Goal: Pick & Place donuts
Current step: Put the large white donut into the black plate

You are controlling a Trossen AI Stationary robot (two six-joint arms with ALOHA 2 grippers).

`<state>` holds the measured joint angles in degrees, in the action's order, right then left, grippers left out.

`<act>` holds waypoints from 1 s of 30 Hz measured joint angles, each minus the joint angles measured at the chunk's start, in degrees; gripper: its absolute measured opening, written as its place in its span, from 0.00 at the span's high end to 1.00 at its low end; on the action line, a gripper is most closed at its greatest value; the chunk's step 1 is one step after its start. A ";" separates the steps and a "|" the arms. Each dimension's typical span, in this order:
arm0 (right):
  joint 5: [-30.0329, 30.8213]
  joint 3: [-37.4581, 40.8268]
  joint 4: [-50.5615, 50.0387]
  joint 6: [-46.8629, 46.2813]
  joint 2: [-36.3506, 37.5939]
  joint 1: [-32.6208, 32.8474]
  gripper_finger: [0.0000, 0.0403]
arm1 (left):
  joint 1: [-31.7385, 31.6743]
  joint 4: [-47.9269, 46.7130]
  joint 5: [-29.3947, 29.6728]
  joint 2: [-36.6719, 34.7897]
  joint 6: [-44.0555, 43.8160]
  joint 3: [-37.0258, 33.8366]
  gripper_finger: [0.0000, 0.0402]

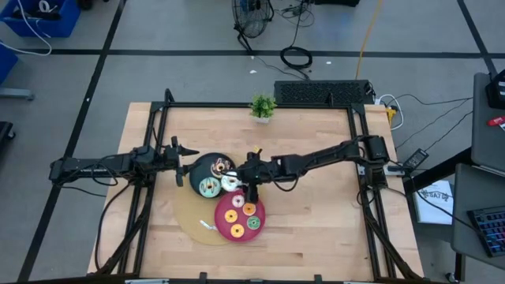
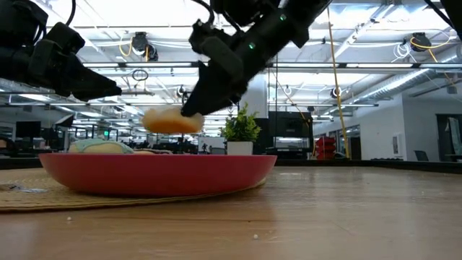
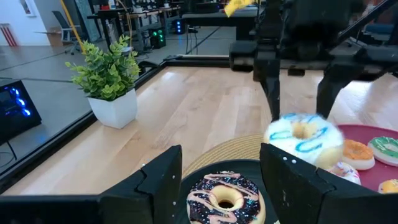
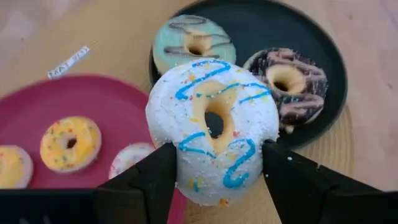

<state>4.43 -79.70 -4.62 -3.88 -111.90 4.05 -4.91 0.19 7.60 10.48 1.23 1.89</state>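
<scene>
The white donut [image 4: 211, 130] with blue squiggles and sprinkles sits clamped between the two fingers of the right pincer [image 4: 214, 171], which is closed on its sides; it hangs in the air, clear of both plates, above the seam where the dark plate [image 1: 197, 167] meets the pink plate [image 1: 225, 225]. Just beyond the pincer's tips, on the dark plate, lie a mint donut [image 4: 193, 40] with brown stripes and a chocolate donut [image 4: 287, 81] with pale drizzle. To the other side of the held donut, on the pink plate, lie a yellow donut [image 4: 69, 143], a pink-white one [image 4: 127, 158] partly hidden under the finger, and an orange one [image 4: 12, 168] at the edge of view. The left pincer [image 3: 221, 180] hovers partly open and empty at the dark plate's outer rim, facing the right pincer across the chocolate donut. A small potted plant [image 1: 263, 106] stands at the far edge of the desk [image 1: 316, 229], well apart
</scene>
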 joint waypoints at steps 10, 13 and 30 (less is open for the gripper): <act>-1.65 -7.60 -0.24 3.77 -5.30 -0.34 0.47 | 0.00 -0.10 0.00 0.00 0.00 0.02 0.47; -1.70 -8.68 -0.16 4.98 -7.58 -0.68 0.47 | 0.00 0.03 0.00 0.04 0.00 0.02 0.47; -1.72 -8.89 1.32 4.55 -9.88 -4.01 0.47 | 0.00 -0.02 -0.02 0.09 -0.02 0.02 0.47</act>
<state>2.70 -88.60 -3.31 0.67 -121.78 0.05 -4.91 0.16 7.58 10.57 1.22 1.91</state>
